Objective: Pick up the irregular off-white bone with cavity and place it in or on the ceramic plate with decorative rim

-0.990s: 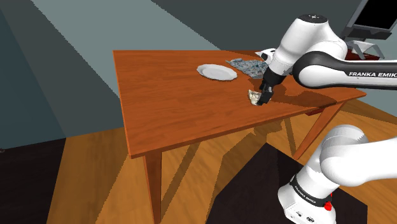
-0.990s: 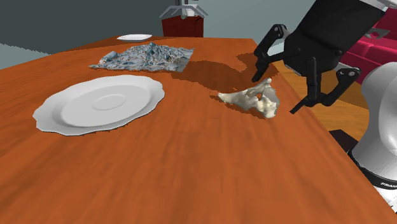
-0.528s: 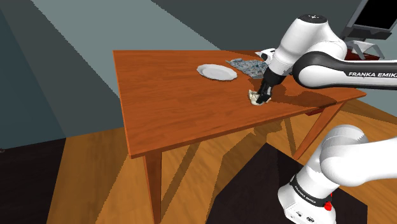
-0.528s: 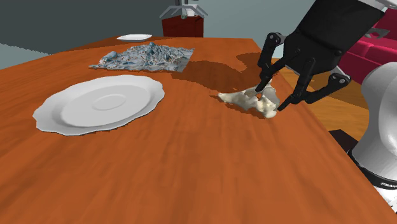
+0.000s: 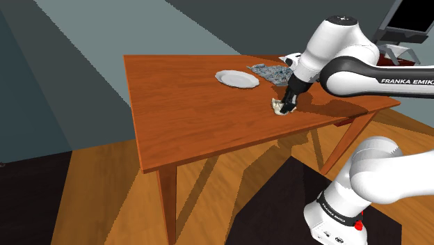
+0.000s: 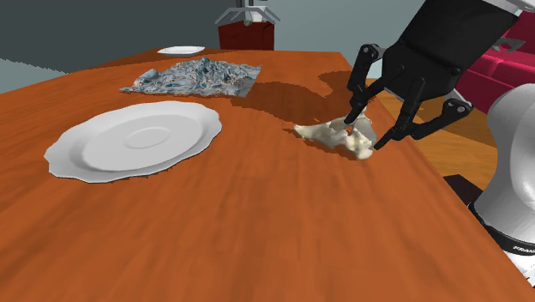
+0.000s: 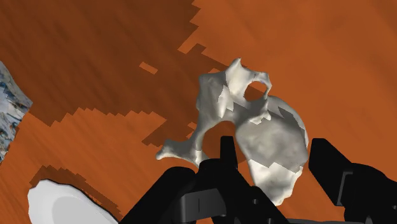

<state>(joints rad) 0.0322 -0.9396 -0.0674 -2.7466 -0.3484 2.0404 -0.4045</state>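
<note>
My fingers are closed on the off-white bone, one on each side of its rounded lobe, and the bone lies on the brown wooden table near the edge by my stand. My gripper comes down on it at a slant; in the wrist view the bone's open cavity sits just ahead of the fingertips. The white plate with the wavy rim stands well apart from the bone, its face bare white. Beyond it lies a crumpled blue-grey cloth, and past that a small white dish, also bare. My arm reads "FRANKA EMIK" along the forearm before the shoulder view's edge cuts it off.
</note>
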